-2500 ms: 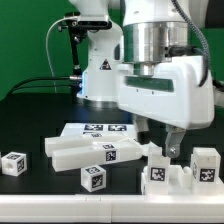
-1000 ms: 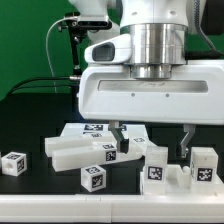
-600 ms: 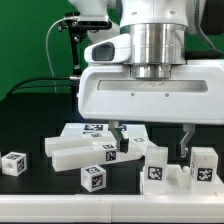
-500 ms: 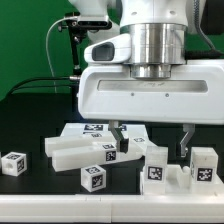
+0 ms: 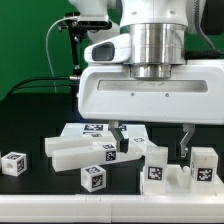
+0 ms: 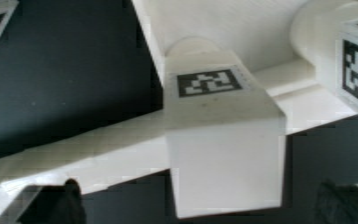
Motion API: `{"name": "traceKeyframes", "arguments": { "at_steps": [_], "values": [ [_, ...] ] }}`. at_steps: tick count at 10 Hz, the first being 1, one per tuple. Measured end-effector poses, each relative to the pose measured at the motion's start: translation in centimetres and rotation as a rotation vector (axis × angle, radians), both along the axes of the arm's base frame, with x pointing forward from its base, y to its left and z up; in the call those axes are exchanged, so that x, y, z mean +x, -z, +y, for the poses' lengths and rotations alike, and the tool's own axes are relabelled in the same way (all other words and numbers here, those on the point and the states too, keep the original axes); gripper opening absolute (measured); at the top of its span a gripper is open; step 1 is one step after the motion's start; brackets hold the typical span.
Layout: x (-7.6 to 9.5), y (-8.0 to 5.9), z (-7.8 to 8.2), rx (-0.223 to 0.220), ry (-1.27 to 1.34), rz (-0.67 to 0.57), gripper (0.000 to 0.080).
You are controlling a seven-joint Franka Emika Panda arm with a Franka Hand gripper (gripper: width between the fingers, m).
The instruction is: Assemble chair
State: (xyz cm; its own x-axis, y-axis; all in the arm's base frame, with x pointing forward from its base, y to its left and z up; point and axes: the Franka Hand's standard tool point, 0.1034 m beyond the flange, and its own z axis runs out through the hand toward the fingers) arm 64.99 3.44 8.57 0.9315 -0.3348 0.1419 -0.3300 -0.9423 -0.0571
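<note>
The chair [image 5: 110, 150] is lying as white plastic parts on the black table [image 5: 45, 180], with some already joined. I am taking the upright white tagged block [image 5: 158, 170] as my marker. Well off to its left in the exterior view, a small white tagged cube [image 5: 13, 163] is sitting alone. Nearer to it, a long white plastic bar [image 5: 70, 152] and a second white cube [image 5: 93, 177] are lying, with the marker board [image 5: 92, 128] flat behind them.

Above the block the gripper [image 5: 151, 140] is hanging, and here is the change. A couple of seconds back the hand was turned narrow-on and sitting further to the block's right. Now it is facing broadside, and through the last second it is holding still. Its dark fingers [image 5: 118, 137] are standing spread wide, one showing on each side of the block and pinching nothing.

The wrist view is showing a white tagged part [image 6: 206, 82] running between the fingertips [image 6: 43, 200]; whether it is that same block I cannot tell. Just right of the marker, another white tagged block [image 5: 204, 168] is standing. To me this looks like lining up for a grasp, with the descent and the closing not yet begun.
</note>
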Motion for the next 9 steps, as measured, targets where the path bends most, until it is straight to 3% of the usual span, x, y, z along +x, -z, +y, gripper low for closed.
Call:
{"name": "traceKeyframes", "arguments": {
  "at_steps": [4, 7, 9],
  "values": [
    [-1.3, 0.5, 0.0, 0.03, 0.062, 0.094, 0.0649],
    [-1.3, 0.6, 0.0, 0.041, 0.154, 0.096, 0.028],
    [-1.3, 0.6, 0.1, 0.057, 0.288, 0.098, 0.0282]
  ]
}}
